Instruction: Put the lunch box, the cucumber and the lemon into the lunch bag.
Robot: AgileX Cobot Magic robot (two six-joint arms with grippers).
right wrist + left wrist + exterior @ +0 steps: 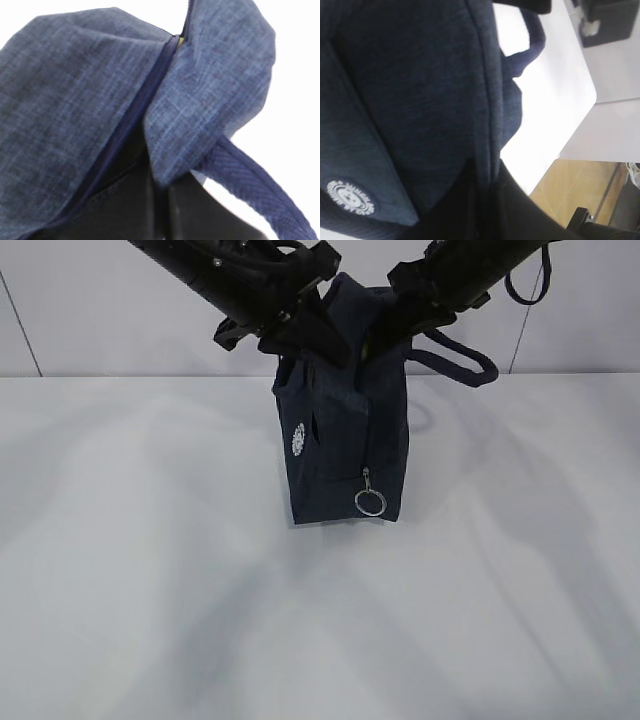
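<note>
The dark navy lunch bag (340, 440) stands upright on the white table, with its silver ring pull (369, 502) hanging low on the front. My left gripper (310, 335) is shut on the bag's top edge from the left; the wrist view shows the seam (487, 125) running into the closed jaws (487, 185). From the right, my right gripper (395, 320) is shut on the top fabric (210, 75), pinched between the jaws (162, 185). A yellow sliver (181, 37) shows in the zipper gap. The lunch box, cucumber and lemon are otherwise hidden.
One padded handle (460, 360) loops out to the right behind the bag. The round white logo (297, 439) faces left. In the left wrist view the table's edge (560, 145) drops to a wooden floor (580, 190), with a dark device (610, 22) beyond.
</note>
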